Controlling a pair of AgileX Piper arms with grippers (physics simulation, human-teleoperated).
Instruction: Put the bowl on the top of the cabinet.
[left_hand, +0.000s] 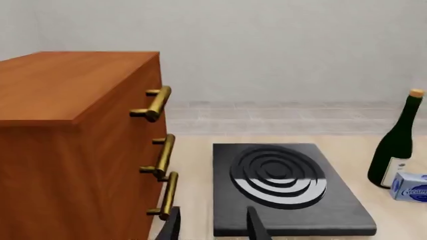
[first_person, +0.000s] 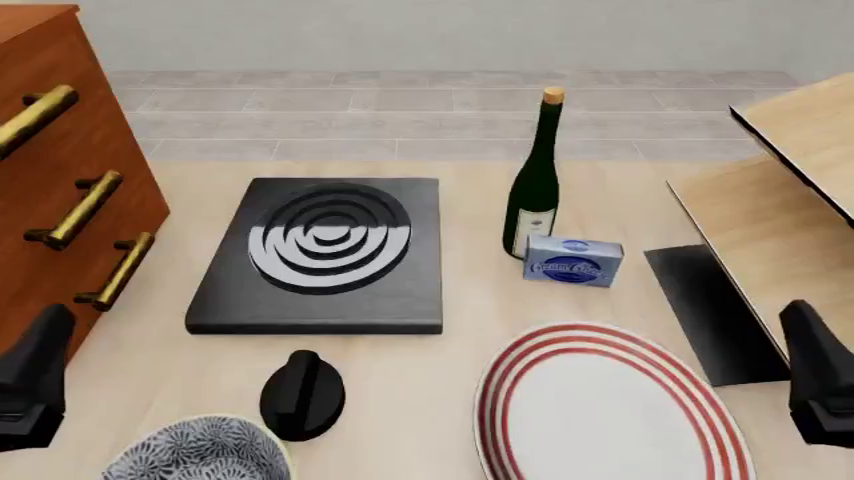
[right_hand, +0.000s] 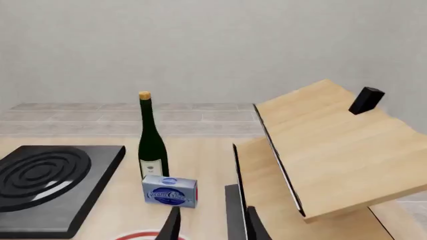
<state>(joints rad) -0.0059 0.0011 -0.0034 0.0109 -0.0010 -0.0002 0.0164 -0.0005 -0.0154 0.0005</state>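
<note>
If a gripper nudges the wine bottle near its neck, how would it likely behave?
The wine bottle stands upright, tall on a narrow base, so a high nudge would probably tip it. Once down, its round body may roll. The small blue box in front of its base might catch a fall toward the arms.

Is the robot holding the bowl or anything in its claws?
No, nothing is held. The left claw and right claw both have bare gaps between their fingers. The bowl sits on the table, untouched.

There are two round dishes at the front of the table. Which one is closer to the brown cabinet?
The bowl, small with a grey-and-white speckle pattern, lies nearer the cabinet. The plate, large and white with red rings, sits further right.
</note>
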